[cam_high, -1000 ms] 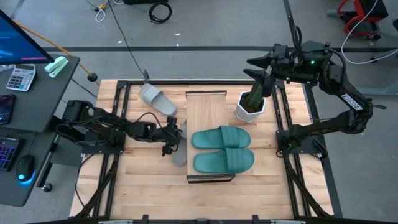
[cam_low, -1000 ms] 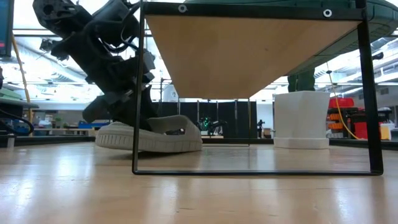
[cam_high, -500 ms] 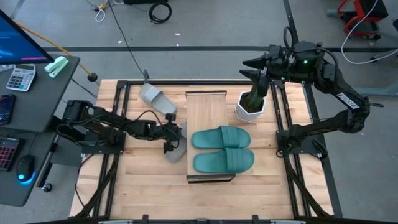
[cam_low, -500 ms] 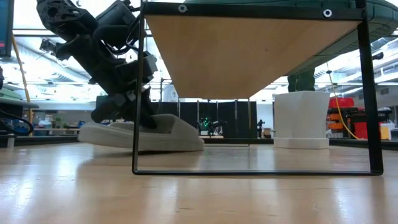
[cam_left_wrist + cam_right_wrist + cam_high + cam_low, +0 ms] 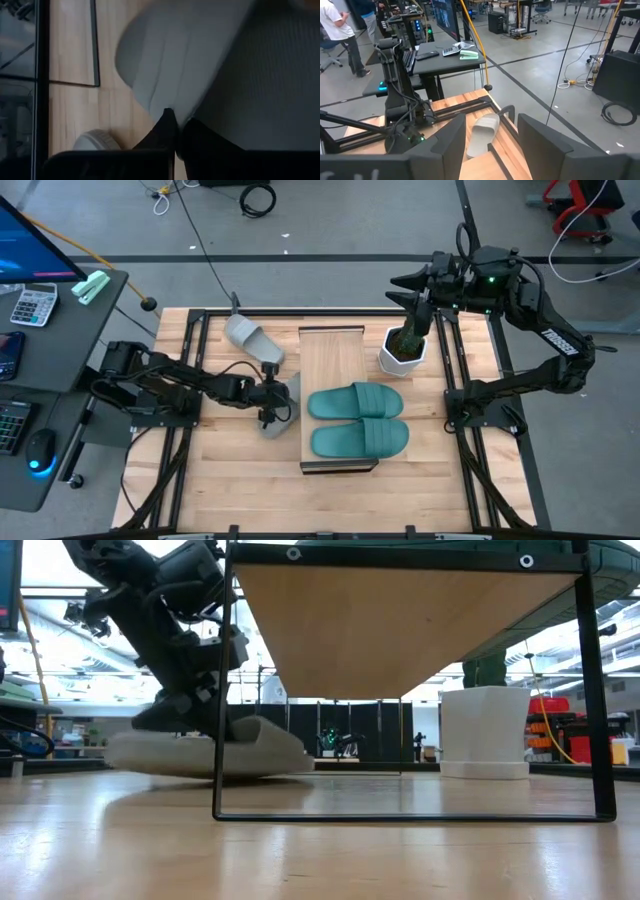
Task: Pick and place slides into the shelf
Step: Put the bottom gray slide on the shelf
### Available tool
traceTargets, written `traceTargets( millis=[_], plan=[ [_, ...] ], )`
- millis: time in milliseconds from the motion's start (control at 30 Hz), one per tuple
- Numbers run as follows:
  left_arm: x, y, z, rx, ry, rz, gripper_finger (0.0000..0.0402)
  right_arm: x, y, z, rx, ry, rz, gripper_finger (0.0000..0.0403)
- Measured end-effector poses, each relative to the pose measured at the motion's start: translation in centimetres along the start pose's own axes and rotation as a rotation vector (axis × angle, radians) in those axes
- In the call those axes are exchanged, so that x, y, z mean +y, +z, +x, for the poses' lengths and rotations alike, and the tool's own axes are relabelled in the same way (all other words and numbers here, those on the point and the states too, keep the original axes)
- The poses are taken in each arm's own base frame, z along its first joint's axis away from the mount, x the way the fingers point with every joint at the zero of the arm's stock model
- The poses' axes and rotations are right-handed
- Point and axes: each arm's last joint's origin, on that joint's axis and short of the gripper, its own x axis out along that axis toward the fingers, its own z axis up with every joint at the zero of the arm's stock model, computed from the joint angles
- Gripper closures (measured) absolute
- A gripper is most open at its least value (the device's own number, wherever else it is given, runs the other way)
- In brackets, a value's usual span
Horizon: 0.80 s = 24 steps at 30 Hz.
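Observation:
A light grey slide (image 5: 281, 408) lies beside the shelf's left side, with my left gripper (image 5: 268, 402) shut on it. A second grey slide (image 5: 250, 338) rests sole-down on the table farther back. Two teal slides (image 5: 356, 401) (image 5: 361, 438) lie side by side on the shelf's (image 5: 333, 352) wood top, at its near end. My right gripper (image 5: 415, 292) hangs open above a white plant pot (image 5: 403, 352), touching nothing. My left gripper pinches the grey slide between its two fingers (image 5: 162, 131) at the edge of the smooth strap (image 5: 165, 95), where it meets the ribbed footbed (image 5: 260, 75). The fingers slant down from the table's left. In the low view the slide (image 5: 200, 752) sits tilted, its left end a little raised.
The shelf's dark frame (image 5: 216, 690) stands right beside the held slide, with open room under its top. The white pot (image 5: 484, 730) stands at the shelf's far right. The table's black rails (image 5: 195, 370) run along both sides.
My left gripper has shut on the grey slide and drawn it a little toward the table's left, away from the shelf. The slide has tipped, its left end rising. My right gripper has shifted slightly toward the table's left above the pot.

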Motion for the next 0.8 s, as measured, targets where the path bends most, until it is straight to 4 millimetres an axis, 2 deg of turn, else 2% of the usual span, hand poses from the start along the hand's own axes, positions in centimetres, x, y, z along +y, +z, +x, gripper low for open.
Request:
traceTargets(
  millis=[233, 467, 633, 800],
  plan=[
    [1.0, 1.9, -1.0, 0.011, -0.015, 0.015, 0.0389, 0.0, 0.0, 0.0, 0.000, 0.000, -0.018, 0.0219],
    [1.3, 1.3, -2.1, 0.188, -0.069, 0.083, 0.0389, 0.0, 0.0, 0.0, 0.000, 0.000, -0.030, 0.0222],
    [1.9, 0.5, -3.4, 0.238, -0.065, -0.017, 0.0390, 0.0, 0.0, 0.0, 0.003, 0.001, -0.035, 0.0222],
    [3.2, 0.1, -5.8, 0.279, -0.045, -0.168, 0.0390, 0.0, 0.0, 0.0, 0.004, 0.010, -0.035, 0.0223]
  ],
)
